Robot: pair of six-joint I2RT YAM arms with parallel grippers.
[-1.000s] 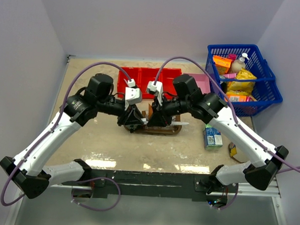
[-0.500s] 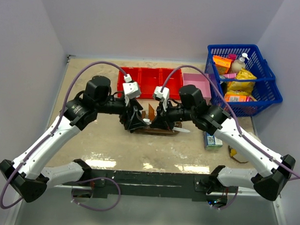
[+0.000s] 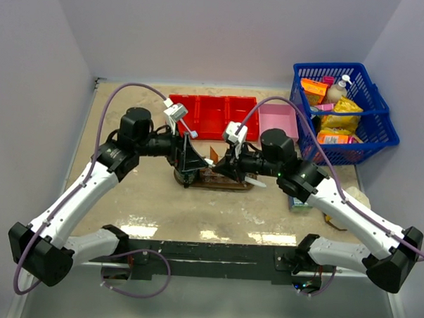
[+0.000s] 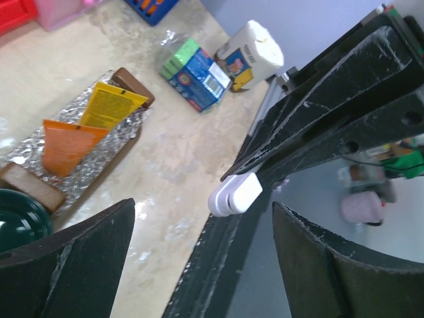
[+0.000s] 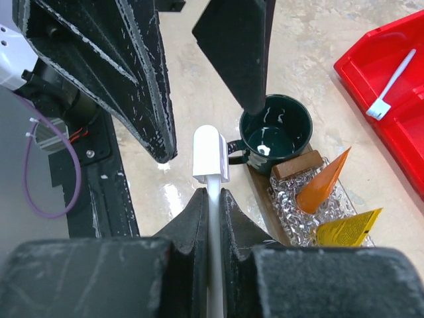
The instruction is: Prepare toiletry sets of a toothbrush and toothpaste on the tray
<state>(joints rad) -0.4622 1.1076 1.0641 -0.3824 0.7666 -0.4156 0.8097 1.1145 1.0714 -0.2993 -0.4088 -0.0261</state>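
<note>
Right gripper (image 5: pixel 211 195) is clamped tight on a slim white plastic toothbrush (image 5: pixel 211 152), its head poking out past the fingertips, held off the table beside the tray and not on it. Left gripper (image 4: pixel 204 205) has its jaws spread wide on either side of that head, gripping nothing. The deep orange flat toothpaste tube (image 5: pixel 321 175) and the yellower orange toothpaste tube (image 5: pixel 348 228) stand side by side on the foil-covered dark brown wooden oval tray (image 4: pixel 132 83); a dark green mug (image 5: pixel 275 132) sits on one end.
</note>
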